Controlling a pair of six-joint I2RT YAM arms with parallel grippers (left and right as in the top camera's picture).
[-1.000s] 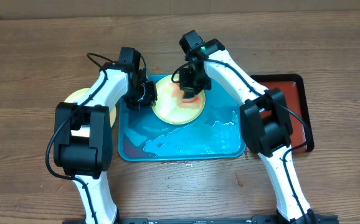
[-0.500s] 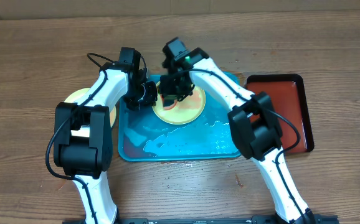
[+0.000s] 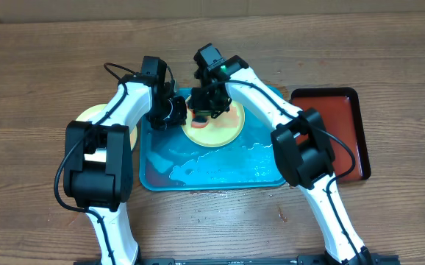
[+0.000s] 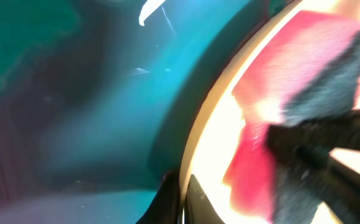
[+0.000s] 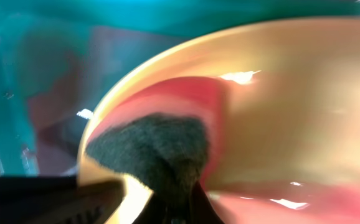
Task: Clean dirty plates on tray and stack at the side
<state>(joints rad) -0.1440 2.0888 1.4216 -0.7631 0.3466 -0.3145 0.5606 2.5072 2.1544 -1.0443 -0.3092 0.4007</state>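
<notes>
From above, my left claw (image 3: 173, 112) is clenched on the left edge of the lime-rimmed plate (image 3: 216, 131), which lies in the far half of the turquoise tray (image 3: 220, 165). My right claw (image 3: 202, 112) sits just beside the left one, down on the same plate near its left rim. The wet tray floor stretches away on the near side of both claws. A second plate (image 3: 87, 118) rests on the table (image 3: 36, 66) off to the left of my left claw, partly under that arm. The red tray (image 3: 341, 121) lies well apart to the right of my right claw.

In my left wrist view, my 2 fingers pinch the plate's rim at the bottom edge of the picture. Beyond them, a red sponge with a dark scrubbing pad (image 4: 329, 81) presses on the plate; the view is blurred.

In my right wrist view, my right claw is grasping the pad, which touches the plate's inner curve just inside the rim.
</notes>
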